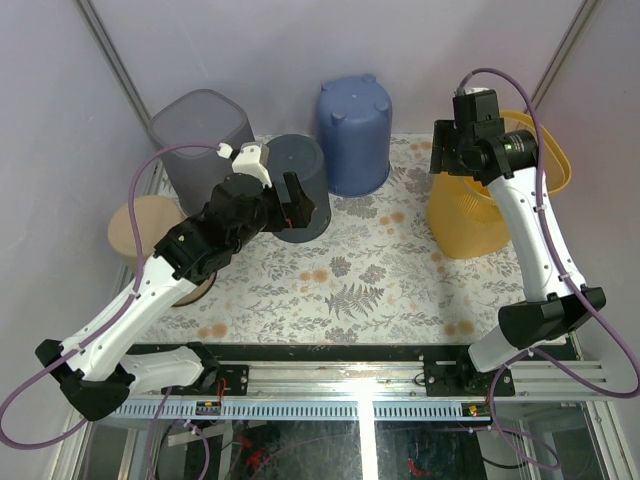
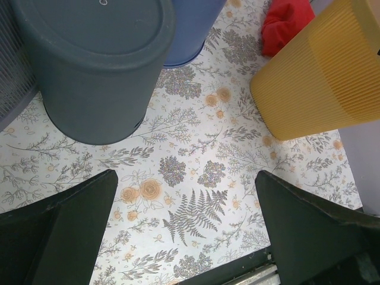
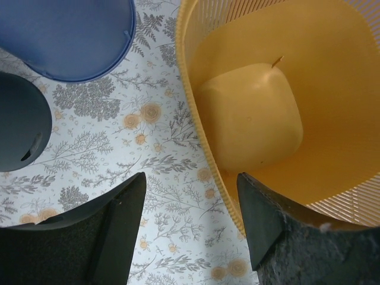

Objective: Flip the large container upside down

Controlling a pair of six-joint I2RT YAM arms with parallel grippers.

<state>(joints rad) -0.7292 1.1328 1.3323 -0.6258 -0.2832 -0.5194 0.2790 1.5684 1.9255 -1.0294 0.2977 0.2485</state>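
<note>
Right gripper (image 3: 190, 184) partly open, straddling yellow container's (image 3: 249, 119) wall by the table's (image 3: 89, 136) right edge. You want a deeper bite before closing.

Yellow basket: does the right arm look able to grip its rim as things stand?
Probably yes. The right gripper hangs open above the rim of the yellow basket, one finger outside the wall, one over the inside, with the rim in between.

The tool (image 3: 190, 181), fingers spread, straddles the wall of the upright yellow basket (image 3: 332, 89) over the counter (image 3: 119, 142); blue bin (image 3: 71, 35) and grey bin (image 3: 18, 119) at left.
</note>
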